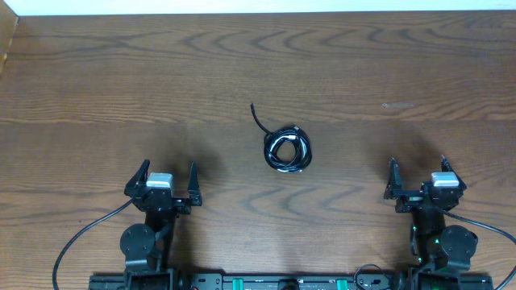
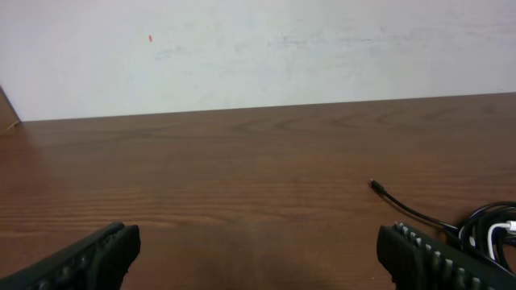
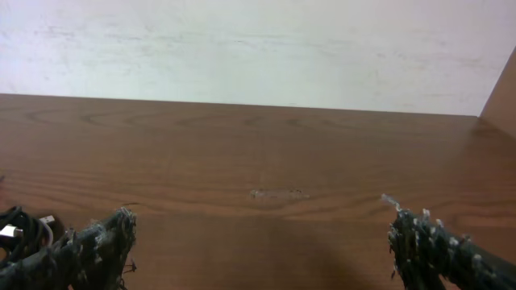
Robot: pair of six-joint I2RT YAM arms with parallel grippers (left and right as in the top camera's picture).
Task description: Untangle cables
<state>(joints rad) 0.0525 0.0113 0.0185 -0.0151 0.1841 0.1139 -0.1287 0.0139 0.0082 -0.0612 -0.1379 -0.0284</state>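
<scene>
The cables [image 1: 288,150] lie in one small coiled bundle at the table's middle, black cord wound with a white one, a black plug end [image 1: 253,107] sticking out toward the far left. The left wrist view shows the bundle's edge [image 2: 492,229] at the far right, the right wrist view shows it at the lower left [image 3: 20,229]. My left gripper [image 1: 168,179] is open and empty near the front left. My right gripper [image 1: 418,176] is open and empty near the front right. Both are well apart from the bundle.
The wooden table [image 1: 121,80] ends at a white wall along the back. Thick black cords [image 1: 81,238] run from the grippers out to the sides. A pale scuff [image 1: 399,105] marks the wood at the right.
</scene>
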